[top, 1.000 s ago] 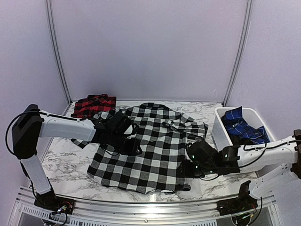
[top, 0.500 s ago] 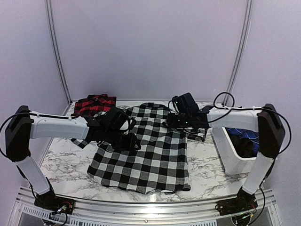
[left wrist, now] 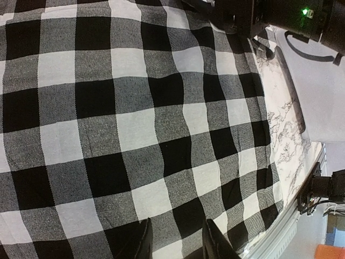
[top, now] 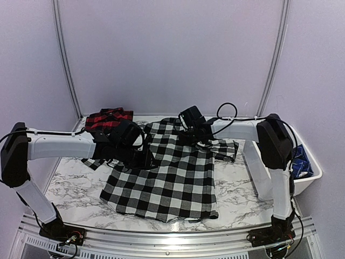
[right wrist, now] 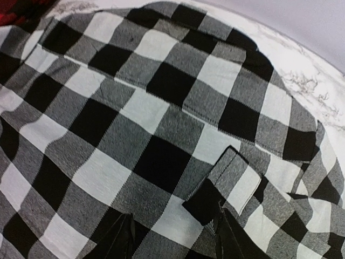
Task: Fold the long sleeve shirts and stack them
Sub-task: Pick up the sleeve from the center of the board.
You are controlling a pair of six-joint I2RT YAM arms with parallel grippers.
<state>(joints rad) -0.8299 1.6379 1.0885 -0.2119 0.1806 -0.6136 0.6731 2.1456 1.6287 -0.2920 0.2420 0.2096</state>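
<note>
The black-and-white long sleeve shirt [top: 161,181] lies spread flat on the marble table, its right sleeve folded in near the collar [top: 221,147]. The red-and-black long sleeve shirt [top: 108,120] sits folded at the back left. My left gripper [top: 146,158] hovers over the checked shirt's left side, open [left wrist: 178,245], with flat cloth [left wrist: 135,124] under its fingers. My right gripper [top: 188,136] hovers over the shirt's upper part, open [right wrist: 175,243], one fingertip [right wrist: 232,237] beside a folded cuff [right wrist: 232,178]. No block letters show.
A white bin [top: 310,175] with blue checked cloth [top: 299,159] stands at the right edge, partly behind the right arm. Bare marble [top: 70,186] shows left of the shirt and at the front right [top: 237,194]. A metal rail [top: 161,243] runs along the near edge.
The right arm has swung from the shirt's front right corner up and across to its upper part near the collar. The left gripper has stayed roughly in place.
</note>
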